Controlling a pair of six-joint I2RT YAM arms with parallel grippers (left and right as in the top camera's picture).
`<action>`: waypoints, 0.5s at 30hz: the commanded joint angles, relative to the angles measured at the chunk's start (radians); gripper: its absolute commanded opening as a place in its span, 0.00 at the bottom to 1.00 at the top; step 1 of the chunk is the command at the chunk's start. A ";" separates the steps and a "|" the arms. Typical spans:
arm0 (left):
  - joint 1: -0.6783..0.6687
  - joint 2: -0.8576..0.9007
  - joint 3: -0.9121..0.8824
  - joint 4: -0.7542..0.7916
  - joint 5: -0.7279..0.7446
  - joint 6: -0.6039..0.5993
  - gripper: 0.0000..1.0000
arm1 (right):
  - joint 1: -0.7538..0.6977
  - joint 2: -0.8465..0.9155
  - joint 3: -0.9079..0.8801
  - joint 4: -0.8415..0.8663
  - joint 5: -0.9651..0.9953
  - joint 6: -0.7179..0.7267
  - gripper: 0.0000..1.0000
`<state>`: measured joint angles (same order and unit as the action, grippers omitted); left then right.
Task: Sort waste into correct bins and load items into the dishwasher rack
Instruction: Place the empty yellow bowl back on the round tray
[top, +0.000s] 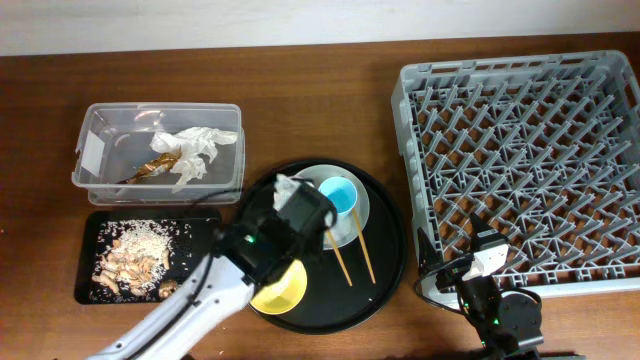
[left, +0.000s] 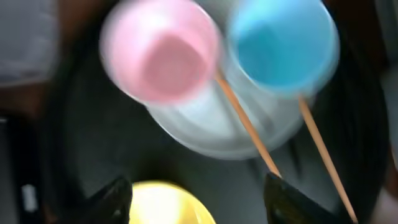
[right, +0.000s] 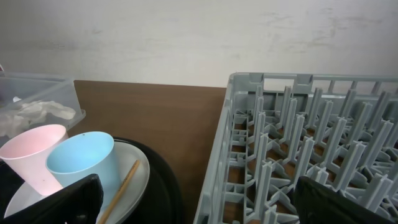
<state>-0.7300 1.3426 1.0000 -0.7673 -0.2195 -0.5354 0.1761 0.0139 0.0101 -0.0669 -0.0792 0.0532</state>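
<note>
My left gripper (top: 300, 215) is open and empty, hovering over the round black tray; its fingers (left: 199, 202) frame the yellow bowl (left: 165, 205). Below it the pink cup (left: 161, 53) and the light-blue cup (left: 283, 43) stand on the pale plate (left: 211, 130), with two chopsticks (left: 249, 124) leaning off it. In the overhead view the arm hides the pink cup; the blue cup (top: 338, 195), the plate (top: 358, 215), the chopsticks (top: 352, 255) and the bowl (top: 280, 290) show. My right gripper (right: 202, 208) is open and empty by the grey rack's (top: 525, 165) front left corner.
The clear tub (top: 160, 150) at the back left holds white paper (top: 195, 150) and a brown wrapper (top: 150, 170). The shallow black tray (top: 90, 280) in front of it holds beige food scraps (top: 135, 255). The round black tray (top: 385, 275) lies between the bins and the rack.
</note>
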 joint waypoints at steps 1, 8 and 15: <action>0.130 -0.013 0.018 0.050 -0.055 0.014 0.68 | -0.006 -0.007 -0.005 -0.005 -0.006 0.008 0.99; 0.277 0.025 0.017 0.155 0.008 0.036 0.68 | -0.006 -0.007 -0.005 -0.005 -0.006 0.008 0.99; 0.286 0.198 0.017 0.228 0.022 0.036 0.68 | -0.006 -0.007 -0.005 -0.005 -0.006 0.008 0.99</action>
<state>-0.4480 1.4551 1.0008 -0.5659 -0.2131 -0.5163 0.1761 0.0139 0.0105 -0.0673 -0.0792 0.0528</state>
